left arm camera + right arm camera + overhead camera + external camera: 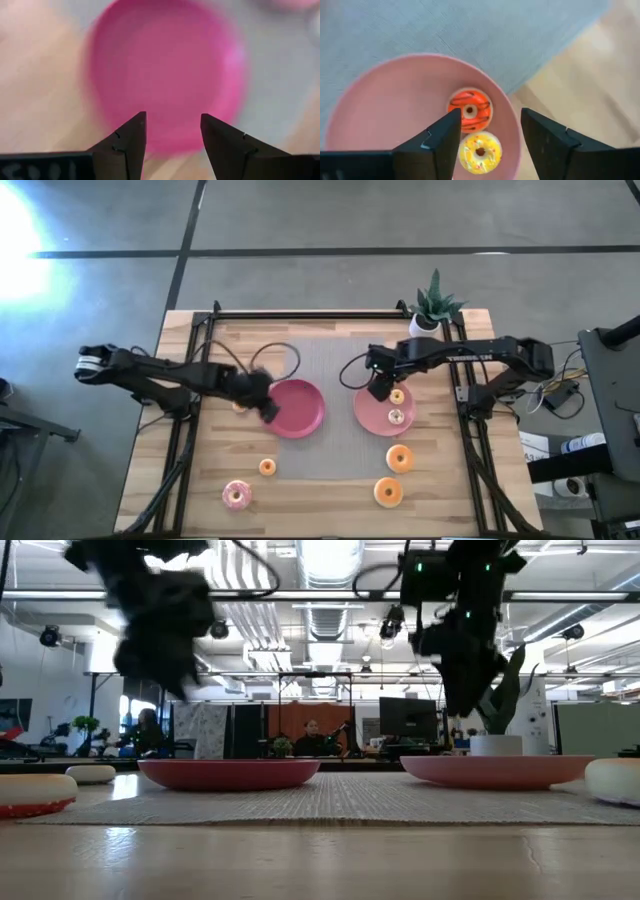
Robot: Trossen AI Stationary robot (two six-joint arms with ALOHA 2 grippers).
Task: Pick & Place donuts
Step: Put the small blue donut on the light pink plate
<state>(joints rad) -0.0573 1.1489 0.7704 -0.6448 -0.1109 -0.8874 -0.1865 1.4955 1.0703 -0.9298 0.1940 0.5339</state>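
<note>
Right wrist view, orange donut (470, 110) and yellow donut (480, 152) flat, holes up

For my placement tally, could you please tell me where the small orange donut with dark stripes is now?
In the high view the orange striped donut lies on the right pink plate, beside the yellow donut and just under the open right gripper.

I see two pink plates (300, 420) (372, 418) on a grey mat (330, 360); right plate w/ an orange dark-striped donut (469, 110) & yellow sprinkled donut (480, 152).
</note>
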